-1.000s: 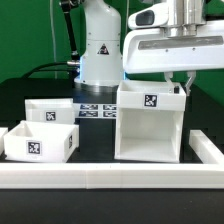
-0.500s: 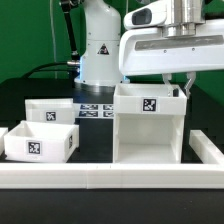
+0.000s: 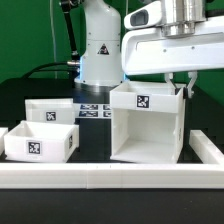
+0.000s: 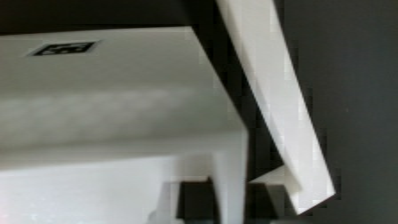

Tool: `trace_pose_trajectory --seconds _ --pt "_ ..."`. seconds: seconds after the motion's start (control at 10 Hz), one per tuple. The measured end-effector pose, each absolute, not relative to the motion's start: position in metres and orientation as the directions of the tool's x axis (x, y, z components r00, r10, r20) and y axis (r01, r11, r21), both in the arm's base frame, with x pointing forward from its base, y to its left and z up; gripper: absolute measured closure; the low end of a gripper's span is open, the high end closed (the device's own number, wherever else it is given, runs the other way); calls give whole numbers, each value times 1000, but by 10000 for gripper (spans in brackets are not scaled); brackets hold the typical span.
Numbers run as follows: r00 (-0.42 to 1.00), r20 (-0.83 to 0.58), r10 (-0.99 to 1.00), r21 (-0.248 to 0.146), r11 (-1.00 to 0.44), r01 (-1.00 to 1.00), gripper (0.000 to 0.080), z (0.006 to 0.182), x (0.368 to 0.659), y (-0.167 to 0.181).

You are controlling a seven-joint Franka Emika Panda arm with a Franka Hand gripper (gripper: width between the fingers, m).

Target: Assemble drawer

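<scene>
The large white drawer housing (image 3: pixel 145 130) stands on the black table at the exterior view's right, open side forward, with a square tag on its top front edge. My gripper (image 3: pixel 180 88) comes down from above and is shut on the top of its right side wall. In the wrist view the thin white wall (image 4: pixel 267 90) runs between the two dark fingers (image 4: pixel 192 200) of the gripper (image 4: pixel 233 200), and the housing's tagged panel (image 4: pixel 107 110) fills the picture beside it. Two smaller white trays (image 3: pixel 40 142) (image 3: pixel 50 110) stand at the exterior view's left.
A long low white border bar (image 3: pixel 110 175) runs along the front, with shorter bars at both sides. The marker board (image 3: pixel 95 108) lies behind the trays. The arm's white base (image 3: pixel 100 50) stands at the back.
The housing has shifted and turned a little toward the exterior view's left while held; its left front corner is now closer to the trays. The trays have not moved.
</scene>
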State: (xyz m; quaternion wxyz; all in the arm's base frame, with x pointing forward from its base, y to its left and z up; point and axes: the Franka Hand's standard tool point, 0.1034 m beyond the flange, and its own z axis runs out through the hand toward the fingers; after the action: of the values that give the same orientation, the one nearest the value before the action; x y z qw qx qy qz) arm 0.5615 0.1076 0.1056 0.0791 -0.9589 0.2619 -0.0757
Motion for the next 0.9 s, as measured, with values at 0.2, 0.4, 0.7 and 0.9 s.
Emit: trace_pose_trajectory --seconds 0.2,0.4,0.7,0.9 --pt "783 78 -617 -222 -776 -590 757 109 577 104" --pt "741 70 -667 -233 -734 -638 757 110 582 101" --pt "646 30 -763 -256 -630 -733 757 113 584 104" --pt "479 -48 -876 -265 -451 -852 757 113 582 104"
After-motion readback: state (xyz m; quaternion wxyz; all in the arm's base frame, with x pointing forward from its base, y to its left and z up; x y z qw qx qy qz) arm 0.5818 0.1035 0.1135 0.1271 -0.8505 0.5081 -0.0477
